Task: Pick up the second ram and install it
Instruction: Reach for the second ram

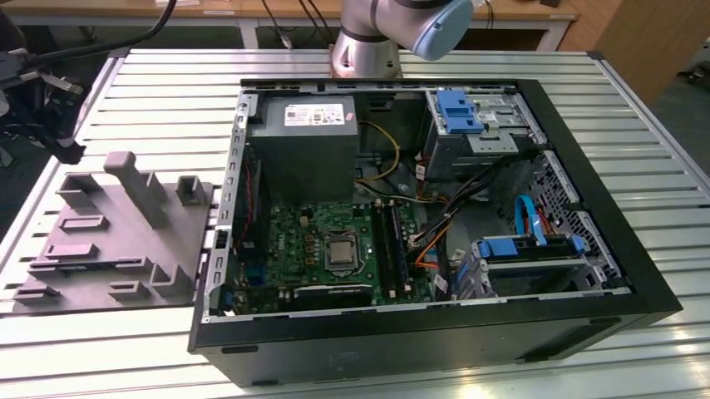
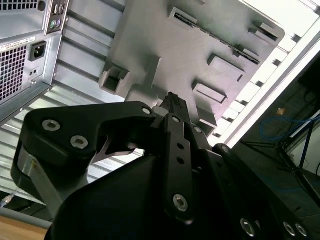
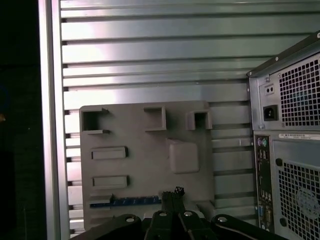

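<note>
In the first wrist view, the second ram point(image 3: 125, 202) stands on its long edge in a long slot of the grey fixture point(image 3: 140, 130), a dark, bluish stick along the fixture's edge nearest the camera. The pincer point(image 3: 174, 192) hangs high above the fixture, its tip well clear of the stick. The 2 fingers are drawn together with nothing seen between them, and the second wrist view shows the same closed pincer over the fixture. The fixture rests on the slatted metal tabletop point(image 3: 150, 50), just beside the rear of the computer case point(image 3: 295, 150). In the exterior view, the case lies open on its side to the fixture's right, with the green motherboard point(image 1: 316, 241) below the grey power supply point(image 1: 299, 158).
</note>
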You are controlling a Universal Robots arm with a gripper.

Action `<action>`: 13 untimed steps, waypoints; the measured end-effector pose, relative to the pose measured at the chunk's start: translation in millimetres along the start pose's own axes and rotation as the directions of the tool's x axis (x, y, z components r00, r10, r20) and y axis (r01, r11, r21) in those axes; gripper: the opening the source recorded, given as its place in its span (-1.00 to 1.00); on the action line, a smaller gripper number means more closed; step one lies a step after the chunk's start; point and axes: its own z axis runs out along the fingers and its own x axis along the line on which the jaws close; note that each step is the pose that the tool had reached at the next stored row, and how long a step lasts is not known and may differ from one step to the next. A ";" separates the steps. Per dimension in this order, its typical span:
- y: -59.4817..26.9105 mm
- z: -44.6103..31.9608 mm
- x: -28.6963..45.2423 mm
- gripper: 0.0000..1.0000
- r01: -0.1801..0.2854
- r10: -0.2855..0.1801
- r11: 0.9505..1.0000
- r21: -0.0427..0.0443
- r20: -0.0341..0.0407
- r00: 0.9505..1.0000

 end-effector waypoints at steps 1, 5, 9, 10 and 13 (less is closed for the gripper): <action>-0.9 0.8 0.6 -0.80 0.000 0.000 1.000 0.000 0.000 1.000; -4.6 3.8 3.2 -0.80 0.000 0.000 1.000 0.000 0.000 1.000; -8.2 6.7 5.9 -0.80 0.000 0.000 1.000 0.000 0.000 1.000; -9.0 7.4 6.5 -0.80 0.000 0.000 1.000 0.000 0.000 1.000; -11.4 10.1 8.2 -0.80 0.000 0.000 1.000 0.000 0.000 1.000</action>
